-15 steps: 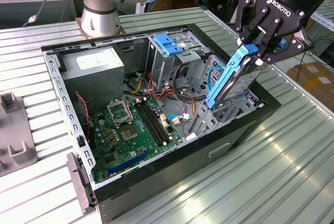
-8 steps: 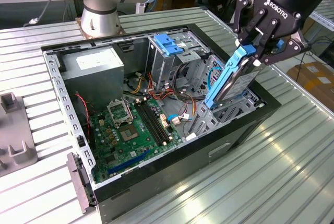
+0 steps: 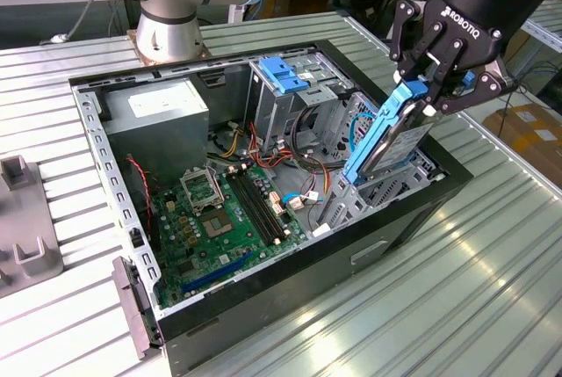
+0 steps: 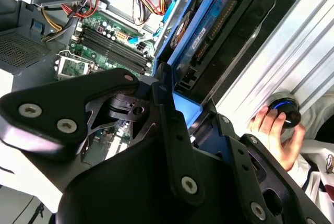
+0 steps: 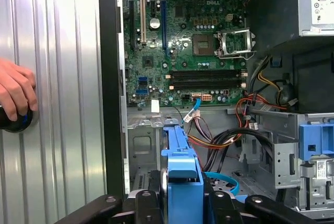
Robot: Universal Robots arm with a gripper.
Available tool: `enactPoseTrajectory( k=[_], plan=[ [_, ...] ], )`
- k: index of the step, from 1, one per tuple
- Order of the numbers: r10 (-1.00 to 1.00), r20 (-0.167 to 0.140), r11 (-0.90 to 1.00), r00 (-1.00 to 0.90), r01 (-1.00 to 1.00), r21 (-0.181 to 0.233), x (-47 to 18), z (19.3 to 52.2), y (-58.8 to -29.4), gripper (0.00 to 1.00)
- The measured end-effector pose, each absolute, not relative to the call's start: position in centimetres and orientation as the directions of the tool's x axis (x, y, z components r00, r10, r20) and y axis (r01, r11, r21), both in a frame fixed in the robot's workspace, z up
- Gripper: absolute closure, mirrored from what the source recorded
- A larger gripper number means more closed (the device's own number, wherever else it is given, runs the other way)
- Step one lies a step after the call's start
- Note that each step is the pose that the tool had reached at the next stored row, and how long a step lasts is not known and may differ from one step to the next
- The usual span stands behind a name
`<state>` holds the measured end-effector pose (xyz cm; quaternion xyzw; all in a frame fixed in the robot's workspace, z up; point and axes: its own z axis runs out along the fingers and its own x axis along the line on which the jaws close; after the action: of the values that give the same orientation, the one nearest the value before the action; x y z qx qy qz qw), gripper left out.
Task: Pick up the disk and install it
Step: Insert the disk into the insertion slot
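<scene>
Claw [image 3: 423, 89] clenched on top end of disk [image 3: 385, 140]. Disk long axis steeply tilted, lower end down in the open PC case [image 3: 281, 307] at the exterior view's right, top leaning toward that side. Grey metal body, bright blue rails.

Ribbed metal table [image 3: 479, 307] bears open computer case [image 3: 290, 307].

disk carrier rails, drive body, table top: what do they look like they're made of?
Rails of the disk: bright blue, smooth, even colour, so likely moulded plastic. Its body: flat grey face with a dull sheen, probably bare metal. The table: ribbed silver surface with bright reflections, which looks like extruded aluminium, though other metals can't be ruled out.
</scene>
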<state>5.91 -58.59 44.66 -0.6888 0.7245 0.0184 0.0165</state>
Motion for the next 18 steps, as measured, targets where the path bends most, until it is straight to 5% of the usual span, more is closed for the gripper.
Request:
enactPoseTrajectory(
  k=[18],
  plan=[
    [-0.998,-0.049,0.050,-0.050,-0.999,0.004,6.0,43.1,-58.6,0.63]
  ],
)
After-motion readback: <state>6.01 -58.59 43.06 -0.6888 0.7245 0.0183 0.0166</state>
